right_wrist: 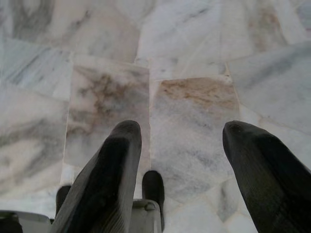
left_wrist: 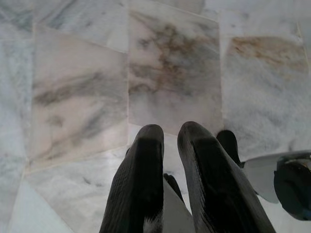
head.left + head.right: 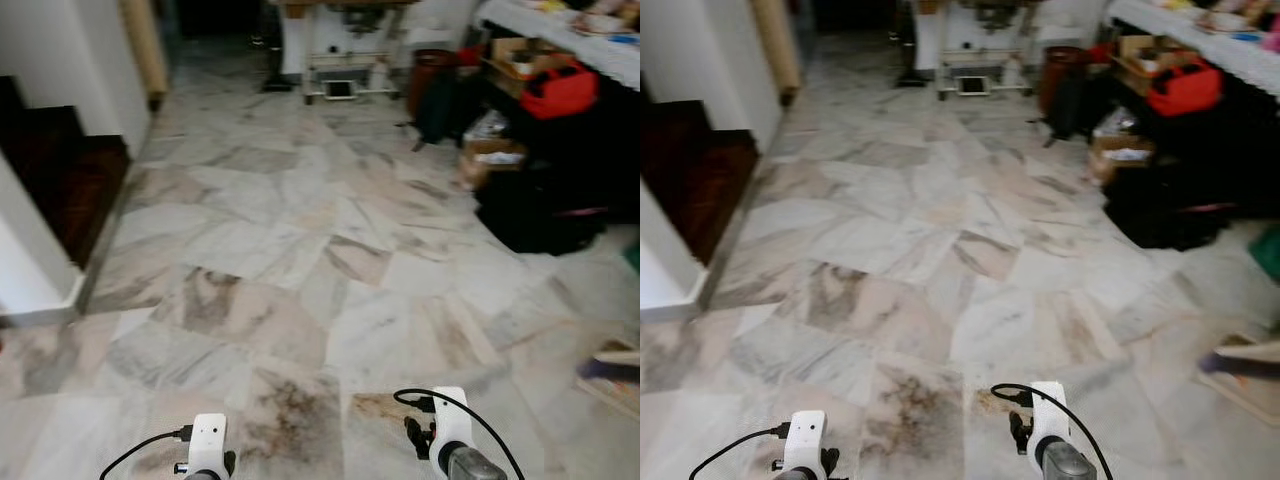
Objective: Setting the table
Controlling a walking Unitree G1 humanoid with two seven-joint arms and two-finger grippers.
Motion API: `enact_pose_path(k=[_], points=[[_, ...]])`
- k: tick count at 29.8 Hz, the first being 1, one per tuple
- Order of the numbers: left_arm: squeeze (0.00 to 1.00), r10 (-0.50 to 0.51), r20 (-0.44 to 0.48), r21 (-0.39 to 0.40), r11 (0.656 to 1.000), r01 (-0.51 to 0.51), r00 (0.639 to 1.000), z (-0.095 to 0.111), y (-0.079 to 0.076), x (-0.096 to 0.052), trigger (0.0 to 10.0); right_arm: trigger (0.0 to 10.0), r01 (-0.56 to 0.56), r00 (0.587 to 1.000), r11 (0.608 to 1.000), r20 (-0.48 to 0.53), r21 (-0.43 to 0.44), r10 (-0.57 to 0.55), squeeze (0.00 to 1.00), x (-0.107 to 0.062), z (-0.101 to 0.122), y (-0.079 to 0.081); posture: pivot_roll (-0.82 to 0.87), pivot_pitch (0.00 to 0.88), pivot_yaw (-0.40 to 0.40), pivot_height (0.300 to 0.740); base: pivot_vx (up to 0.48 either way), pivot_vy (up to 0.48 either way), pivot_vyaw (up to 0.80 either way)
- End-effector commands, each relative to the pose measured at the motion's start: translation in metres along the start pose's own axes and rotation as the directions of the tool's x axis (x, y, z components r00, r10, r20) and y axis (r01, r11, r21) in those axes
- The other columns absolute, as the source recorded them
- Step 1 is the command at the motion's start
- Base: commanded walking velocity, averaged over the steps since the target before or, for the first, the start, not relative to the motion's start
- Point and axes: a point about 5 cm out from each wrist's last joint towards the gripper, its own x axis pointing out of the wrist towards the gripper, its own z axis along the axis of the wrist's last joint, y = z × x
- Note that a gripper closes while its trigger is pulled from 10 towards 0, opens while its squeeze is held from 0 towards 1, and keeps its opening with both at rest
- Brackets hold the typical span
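- Marble floor (image 3: 300,260) of grey, white and brown-veined slabs, stretching ahead to the far end of the room.
- Left arm (image 3: 207,447) and right arm (image 3: 452,440) low over the near edge of the floor, white wrist housings with black cables showing.
- Left pincer (image 2: 170,141) pointing down at the floor, its two black fingers (image 2: 146,165) close together with a thin gap, clenched on nothing.
- Right pincer (image 1: 182,141) likewise aimed at the floor, fingers (image 1: 116,160) spread wide apart, released, holding nothing.
- Counter (image 3: 560,35) with a white cloth along the far right edge of the floor, bearing blurred items too small to tell; any tableware for the setting cannot be made out.
- Below and beside the counter: a red bag (image 3: 560,90), cardboard boxes (image 3: 490,150), dark bags (image 3: 540,215) on the floor.
- Dark wooden stairs (image 3: 60,170) at the left edge, beside a white wall (image 3: 30,250).
- White furniture (image 3: 340,50) against the far edge, blurred.
- Wooden object (image 3: 612,370) at the near right edge, partly cut off.
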Motion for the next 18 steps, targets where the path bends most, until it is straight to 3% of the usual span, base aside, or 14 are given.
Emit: enact_pose_path(k=[1, 11, 15, 18], points=[[0.00, 0.022, -0.003, -0.013, 1.000, -0.022, 1.000, -0.003, 0.004, -0.001, 10.0, 10.0, -0.010, 1.000, 1.000, 0.006, -0.013, 0.010, 0.00, 0.002, 0.006, 0.004, 0.01, 0.000, -0.042, 0.740, 0.000, 0.000, -0.71], [0.00, 0.052, -0.010, -0.015, 0.999, -0.052, 0.999, -0.011, 0.011, -0.004, 10.0, 10.0, -0.014, 1.000, 0.999, -0.016, -0.032, 0.013, 0.00, 0.001, 0.000, 0.004, 0.02, 0.000, -0.055, 0.740, 0.000, 0.000, -0.71], [0.00, 0.055, -0.021, -0.013, 0.998, -0.056, 0.998, -0.016, 0.013, -0.006, 10.0, 10.0, -0.004, 1.000, 1.000, -0.028, -0.026, 0.004, 0.00, 0.000, -0.005, 0.002, 0.01, 0.000, -0.053, 0.740, 0.000, -0.360, -0.71], [0.00, 0.051, -0.031, -0.007, 0.999, -0.052, 0.998, -0.018, 0.014, -0.006, 10.0, 10.0, 0.007, 0.999, 1.000, -0.031, -0.013, -0.007, 0.00, -0.001, -0.007, -0.001, 0.01, 0.000, -0.052, 0.740, 0.000, 0.000, -0.71]])
